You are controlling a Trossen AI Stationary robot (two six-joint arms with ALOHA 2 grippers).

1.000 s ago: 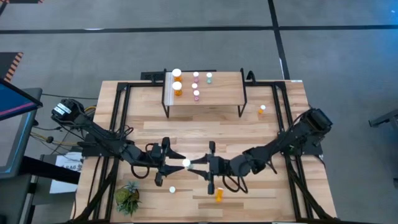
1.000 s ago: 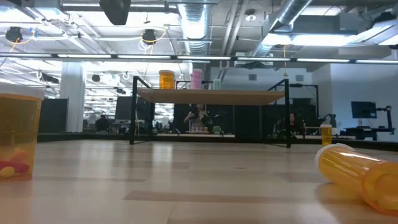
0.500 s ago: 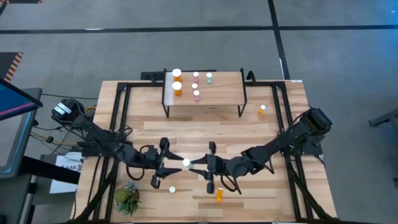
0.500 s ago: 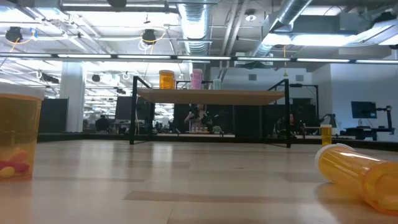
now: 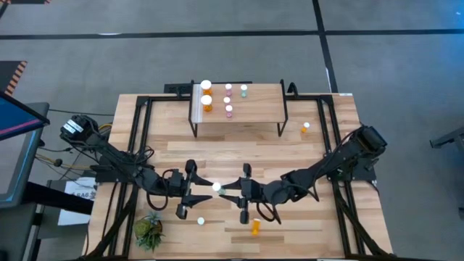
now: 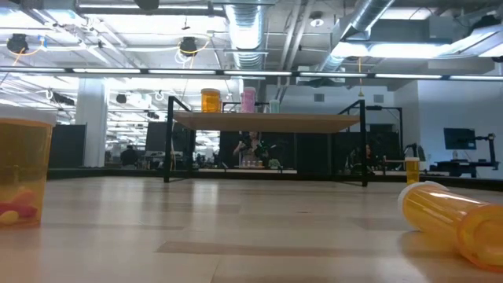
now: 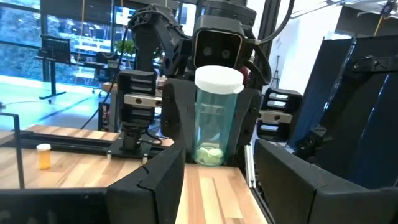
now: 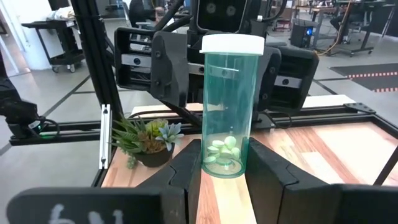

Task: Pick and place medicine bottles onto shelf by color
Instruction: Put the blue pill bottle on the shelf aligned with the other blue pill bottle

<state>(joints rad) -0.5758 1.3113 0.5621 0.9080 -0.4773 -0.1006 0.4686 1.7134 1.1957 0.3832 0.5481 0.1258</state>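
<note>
A pale green bottle (image 5: 216,188) with a white cap stands upright between my two grippers, over the table's near middle. My right gripper (image 5: 232,192) is shut on it, as the right wrist view (image 8: 224,155) shows. My left gripper (image 5: 197,190) faces it from the left. It is open, with its fingertips short of the bottle (image 7: 214,118). The shelf (image 5: 268,109) stands at the far side. It carries two orange bottles (image 5: 206,94), three pink ones (image 5: 228,99) and one green one (image 5: 243,90). My right gripper pinches the green bottle's lower body (image 8: 225,146) between its two fingers (image 8: 186,165), one on each side. The fingers come level from the table's right. The bottle stands upright, cap up, held above the tabletop.
A small orange bottle (image 5: 305,128) stands at the far right of the table. An orange bottle (image 5: 255,228) lies on its side near the front edge and shows in the low view (image 6: 460,224). Another orange bottle (image 5: 201,221) stands to its left, beside a potted plant (image 5: 150,230).
My left gripper has hardly moved and still faces the green bottle. The bottle stays upright in my right gripper, at about the same place.
</note>
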